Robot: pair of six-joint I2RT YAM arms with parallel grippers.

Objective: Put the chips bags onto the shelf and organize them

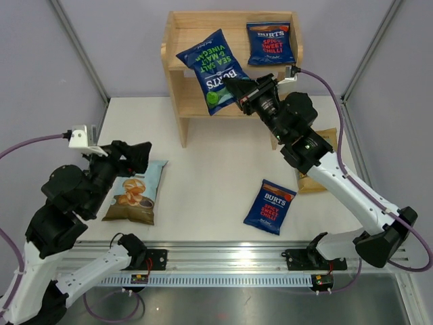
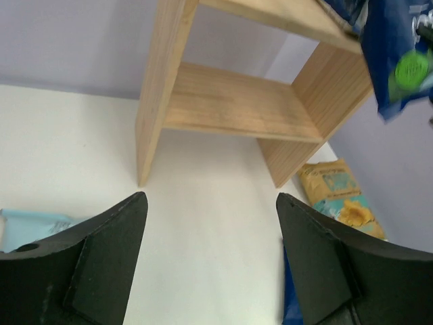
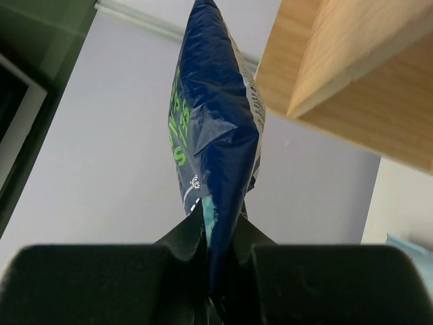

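Observation:
The wooden shelf (image 1: 177, 88) stands at the back. A dark-blue Burts bag with a red label (image 1: 270, 42) lies on the right of its top tier. My right gripper (image 1: 238, 91) is shut on the bottom edge of the dark-blue Burts bag with green lettering (image 1: 213, 71) and holds it in the air in front of the shelf's left half. It grips the bag's (image 3: 216, 135) seam (image 3: 216, 237) beside the shelf (image 3: 352, 68). My left gripper (image 1: 142, 157) is open and empty over the pale blue-tan bag (image 1: 139, 193). A second red-label bag (image 1: 270, 206) lies on the table.
The yellow bag (image 1: 310, 183) lies by the shelf's right leg, partly hidden under my right arm; it also shows in the left wrist view (image 2: 342, 196). That view shows the shelf's bare lower tier (image 2: 230, 101) and my open gripper (image 2: 211, 257). Grey walls close in the table.

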